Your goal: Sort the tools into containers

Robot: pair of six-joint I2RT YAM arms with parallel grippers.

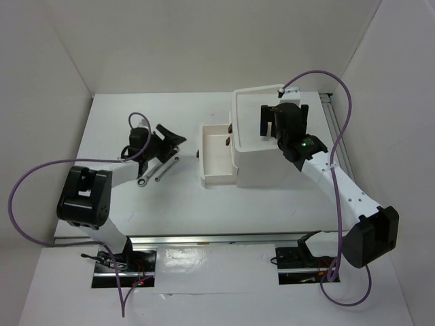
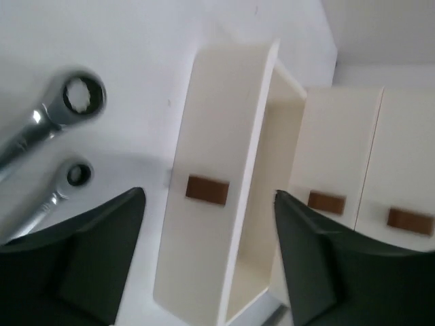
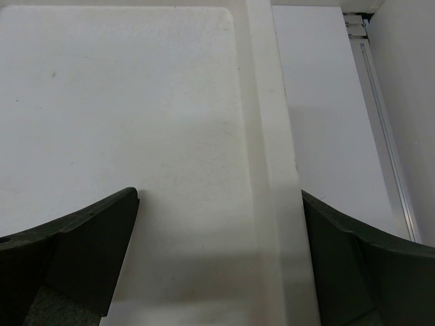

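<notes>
Two silver ratchet wrenches (image 1: 158, 170) lie side by side on the table left of the white cabinet (image 1: 272, 159). Their ring heads show in the left wrist view (image 2: 83, 95). One drawer (image 1: 217, 163) is pulled out to the left, its dark red knob (image 2: 207, 190) facing my left gripper. My left gripper (image 1: 173, 144) is open and empty, above the wrenches' far ends and short of the drawer front (image 2: 204, 258). My right gripper (image 1: 270, 122) is open and empty over the cabinet's top tray (image 3: 268, 136), which looks bare. The pliers and screwdrivers are out of view.
Two shut drawers with dark red knobs (image 2: 326, 202) show beside the open one. A small dark red spot (image 1: 226, 141) shows at the open drawer's inner end; I cannot tell what it is. A metal rail (image 3: 384, 136) runs along the table's right edge.
</notes>
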